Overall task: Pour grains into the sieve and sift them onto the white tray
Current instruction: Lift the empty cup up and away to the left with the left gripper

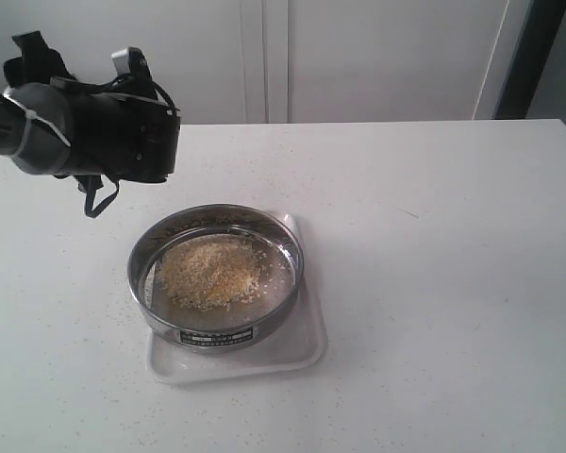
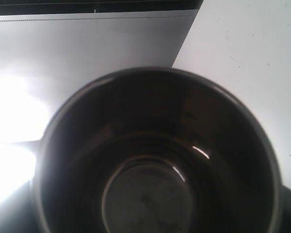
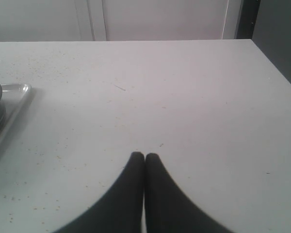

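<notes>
1. The left gripper [image 1: 158, 142] is held raised above the worktop [image 1: 434, 283], behind and to the left of the sieve in the exterior view; its jaws are shown only as dark blurs at the lower left and right edges of its wrist view, but a steel cup [image 2: 155, 160] fills that view mouth-on, so the jaws are judged to be spread wide and clamped around the cup.
2. The cup is seen to be empty down to its bare bottom; it is judged to be kept clear of the sieve because nothing is left in it to pour.
3. The right gripper [image 3: 144, 158] is held low over bare worktop, well apart from the tray; its jaws are pressed together with nothing between them, presumably so that it is kept out of the way.
4. The grains [image 1: 212, 274] are heaped on the mesh inside the sieve [image 1: 264, 328], yellow and pale mixed; pouring is therefore judged done, sifting not yet.
5. The sieve is set on the white tray [image 1: 307, 354], so that whatever drops through the mesh is caught there; whether anything has dropped cannot be told, since the tray beneath is hidden.
6. Bare tray is shown only at the front and right of the sieve; careful shaking is judged necessary, lest grains be scattered onto the worktop.
</notes>
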Action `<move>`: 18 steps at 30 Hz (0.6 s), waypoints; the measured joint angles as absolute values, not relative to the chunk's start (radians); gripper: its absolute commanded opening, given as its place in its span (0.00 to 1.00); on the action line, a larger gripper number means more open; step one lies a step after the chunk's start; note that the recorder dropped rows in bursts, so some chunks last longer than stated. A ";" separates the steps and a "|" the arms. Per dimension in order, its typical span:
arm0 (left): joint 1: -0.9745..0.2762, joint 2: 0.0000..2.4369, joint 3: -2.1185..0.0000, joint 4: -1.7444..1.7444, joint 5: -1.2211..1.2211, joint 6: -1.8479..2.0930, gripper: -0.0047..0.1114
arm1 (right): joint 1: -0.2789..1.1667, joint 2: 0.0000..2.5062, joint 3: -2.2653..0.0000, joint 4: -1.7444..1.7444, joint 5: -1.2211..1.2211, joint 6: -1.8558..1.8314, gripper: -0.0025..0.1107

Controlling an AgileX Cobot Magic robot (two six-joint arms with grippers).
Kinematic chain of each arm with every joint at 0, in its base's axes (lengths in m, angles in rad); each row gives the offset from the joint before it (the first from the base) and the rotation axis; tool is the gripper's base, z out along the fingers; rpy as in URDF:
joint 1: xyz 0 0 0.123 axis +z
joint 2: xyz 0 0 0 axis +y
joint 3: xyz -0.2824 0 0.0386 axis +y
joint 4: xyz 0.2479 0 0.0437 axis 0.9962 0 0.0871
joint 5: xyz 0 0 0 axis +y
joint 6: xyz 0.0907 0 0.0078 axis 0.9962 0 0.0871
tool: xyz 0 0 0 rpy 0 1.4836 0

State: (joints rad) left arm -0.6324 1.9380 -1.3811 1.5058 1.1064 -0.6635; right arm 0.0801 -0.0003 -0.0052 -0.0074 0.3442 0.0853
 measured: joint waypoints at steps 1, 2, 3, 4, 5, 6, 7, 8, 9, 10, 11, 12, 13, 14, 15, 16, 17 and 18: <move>-0.632 1.938 -1.381 1.506 1.100 -0.663 0.04 | 0.080 0.000 -0.005 -0.007 0.344 0.085 0.02; -0.632 1.938 -1.381 1.506 1.094 -0.663 0.04 | 0.080 0.000 -0.005 -0.007 0.344 0.085 0.02; -0.632 1.938 -1.381 1.506 1.090 -0.665 0.04 | 0.080 0.000 -0.005 -0.007 0.344 0.085 0.02; -0.632 1.938 -1.381 1.506 1.085 -0.665 0.04 | 0.080 0.000 -0.005 -0.007 0.344 0.085 0.02; -0.632 1.938 -1.381 1.506 1.081 -0.665 0.04 | 0.080 0.000 -0.005 -0.007 0.344 0.085 0.02; -0.632 1.938 -1.381 1.506 1.076 -0.665 0.04 | 0.080 0.000 -0.005 -0.007 0.344 0.085 0.02; -0.632 1.938 -1.381 1.506 1.074 -0.665 0.04 | 0.080 0.000 -0.005 -0.007 0.344 0.085 0.02; -0.632 1.938 -1.381 1.506 1.074 -0.665 0.04 | 0.080 0.000 -0.005 -0.007 0.344 0.085 0.02; -0.632 1.938 -1.381 1.512 1.072 -0.665 0.04 | 0.080 0.000 -0.005 -0.007 0.344 0.085 0.02; -0.632 1.938 -1.381 1.517 1.070 -0.665 0.04 | 0.080 0.000 -0.005 -0.007 0.344 0.085 0.02; -0.630 1.938 -1.381 1.529 1.063 -0.672 0.04 | 0.080 0.000 -0.005 -0.007 0.344 0.085 0.02; -0.627 1.936 -1.381 1.536 1.057 -0.685 0.04 | 0.080 0.000 -0.005 -0.007 0.344 0.085 0.02; -0.625 1.932 -1.381 1.540 1.052 -0.702 0.04 | 0.080 0.000 -0.005 -0.007 0.344 0.085 0.02; -0.620 1.928 -1.381 1.540 1.047 -0.732 0.04 | 0.080 0.000 -0.005 -0.007 0.344 0.085 0.02; -0.615 1.919 -1.381 1.542 1.041 -0.769 0.04 | 0.080 0.000 -0.005 -0.007 0.344 0.085 0.02; -0.611 1.911 -1.381 1.542 1.037 -0.811 0.04 | 0.080 0.000 -0.005 -0.007 0.344 0.085 0.02; -0.598 1.883 -1.381 1.544 1.021 -0.896 0.04 | 0.080 0.000 -0.005 -0.007 0.344 0.085 0.02; -0.594 1.870 -1.381 1.544 1.008 -0.929 0.04 | 0.080 0.000 -0.005 -0.007 0.344 0.085 0.02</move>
